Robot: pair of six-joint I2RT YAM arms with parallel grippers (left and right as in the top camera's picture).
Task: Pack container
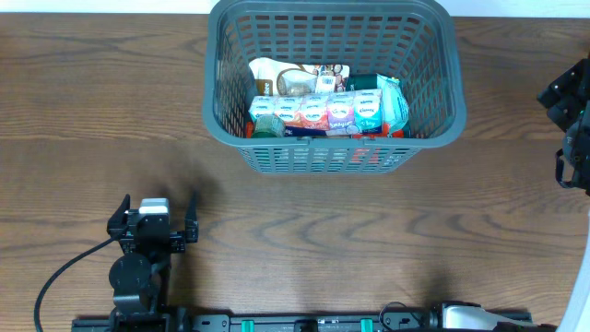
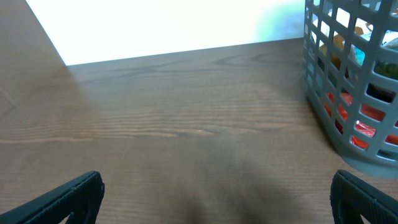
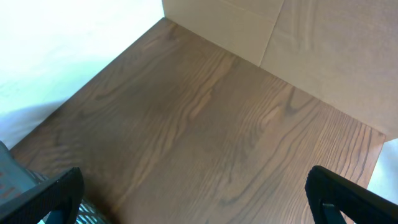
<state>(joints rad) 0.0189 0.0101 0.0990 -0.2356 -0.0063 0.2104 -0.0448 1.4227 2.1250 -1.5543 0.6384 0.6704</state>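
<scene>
The dark grey slotted container [image 1: 433, 111] stands at the back middle of the wooden table, holding several snack packets [image 1: 318, 111]. Its lattice side also shows in the left wrist view [image 2: 348, 81], with red and orange packets behind the slots. A corner of it shows at the lower left of the right wrist view [image 3: 12, 180]. My left gripper [image 1: 155, 214] is open and empty near the front left edge, well apart from the container; its fingers frame bare wood [image 2: 214, 199]. My right gripper [image 3: 199, 199] is open and empty over the table's right end; only part of that arm [image 1: 573, 120] shows overhead.
A black cable [image 1: 64, 272] runs from the left gripper's wrist to the front edge. A rail [image 1: 304, 323] lies along the front edge. A beige board [image 3: 323, 56] stands beyond the table's far corner in the right wrist view.
</scene>
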